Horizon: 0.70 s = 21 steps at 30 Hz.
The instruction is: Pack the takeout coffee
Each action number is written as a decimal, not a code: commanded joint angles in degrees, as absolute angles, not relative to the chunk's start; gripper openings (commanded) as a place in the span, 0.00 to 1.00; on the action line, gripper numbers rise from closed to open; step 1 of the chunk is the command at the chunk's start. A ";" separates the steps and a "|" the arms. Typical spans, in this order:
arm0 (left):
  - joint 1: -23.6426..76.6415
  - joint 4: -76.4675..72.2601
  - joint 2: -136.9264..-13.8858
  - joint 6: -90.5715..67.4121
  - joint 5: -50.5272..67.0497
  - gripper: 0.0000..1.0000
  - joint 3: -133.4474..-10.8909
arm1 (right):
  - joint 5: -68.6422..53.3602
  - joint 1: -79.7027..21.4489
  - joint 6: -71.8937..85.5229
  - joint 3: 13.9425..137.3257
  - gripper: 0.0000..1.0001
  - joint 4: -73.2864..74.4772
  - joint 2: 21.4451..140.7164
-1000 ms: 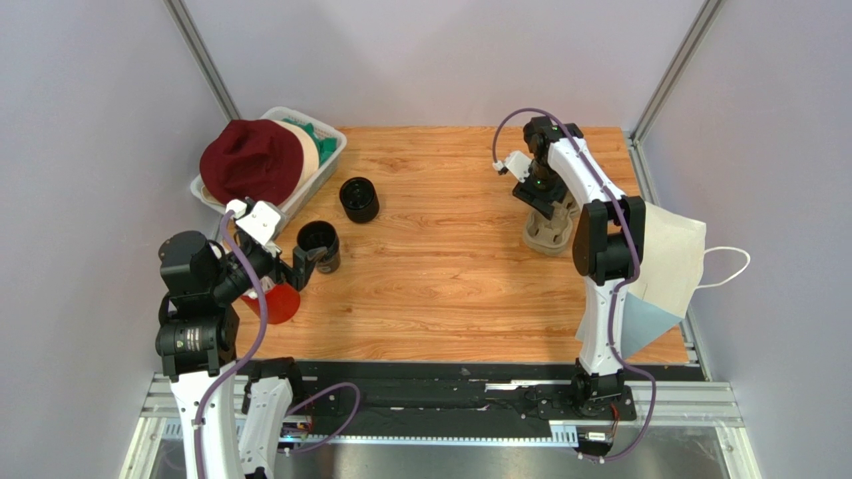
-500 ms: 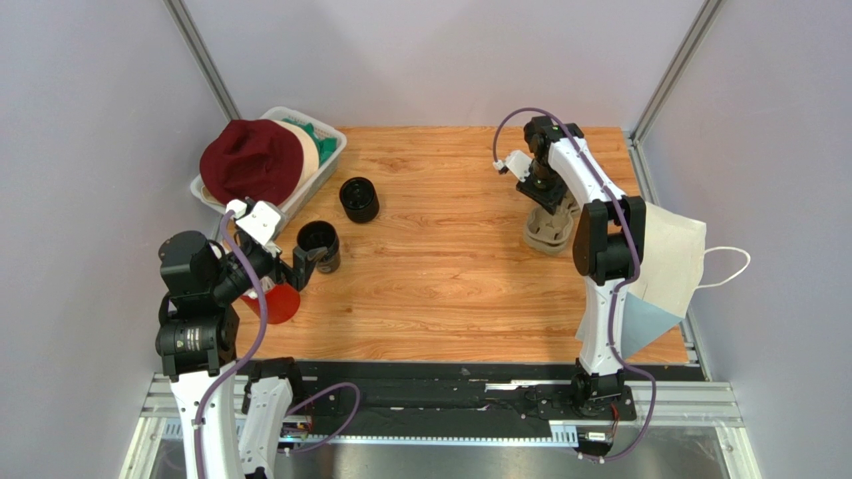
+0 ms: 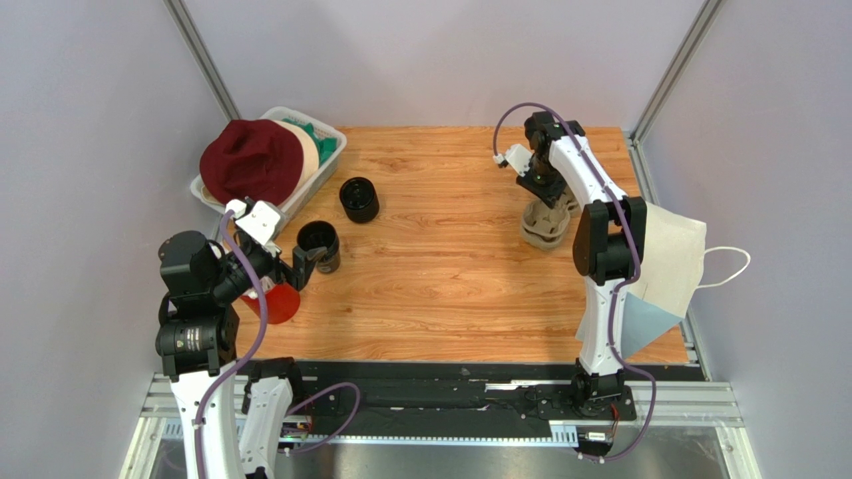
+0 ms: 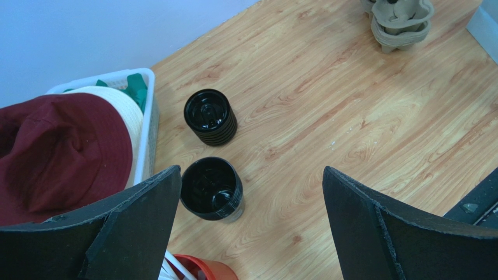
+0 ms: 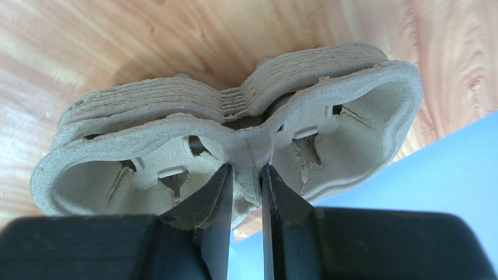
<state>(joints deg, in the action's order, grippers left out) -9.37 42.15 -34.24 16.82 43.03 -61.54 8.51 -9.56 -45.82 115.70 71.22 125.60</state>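
Two small dark cups stand on the wooden table. The open one [image 3: 320, 242] [image 4: 211, 188] sits just off my left gripper's [image 3: 311, 262] [image 4: 251, 175] left finger. The other cup [image 3: 358, 198] [image 4: 210, 116], ribbed with a closed top, stands further out. My left gripper is wide open with nothing between its fingers. Far right, my right gripper [image 3: 545, 190] [image 5: 245, 170] is shut on the middle post of the top grey pulp cup tray [image 3: 547, 228] [image 5: 234, 134] of a stack. A pale-blue paper bag [image 3: 640, 321] [image 5: 450, 175] lies flat at the right edge.
A red cup of white straws [image 3: 276, 302] [image 4: 204, 271] stands under my left wrist. A white bin [image 3: 325, 165] [image 4: 149, 116] at the back left holds a maroon hat [image 3: 250, 160] [image 4: 58, 146] and other cloth. A beige bag with white handles [image 3: 672, 257] overlaps the blue one.
My right gripper's jaws have closed on the tray's middle post and the wrist has shifted slightly away. The left arm and both cups have not moved.
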 commanded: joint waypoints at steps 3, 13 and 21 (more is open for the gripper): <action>-9.93 40.17 -34.63 16.17 44.21 0.99 -61.61 | 12.39 -9.58 -41.75 118.39 0.17 61.89 122.78; -9.93 40.17 -34.80 16.26 44.30 0.99 -61.70 | 26.17 -10.11 -40.87 115.57 0.14 47.38 123.22; -9.93 40.25 -34.72 16.26 44.12 0.99 -61.52 | 39.36 -9.93 -42.80 118.56 0.11 38.09 128.49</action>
<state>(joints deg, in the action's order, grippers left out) -9.43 42.15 -34.24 16.82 43.03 -61.54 28.86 -9.82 -41.82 115.83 48.14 126.17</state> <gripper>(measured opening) 0.990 0.225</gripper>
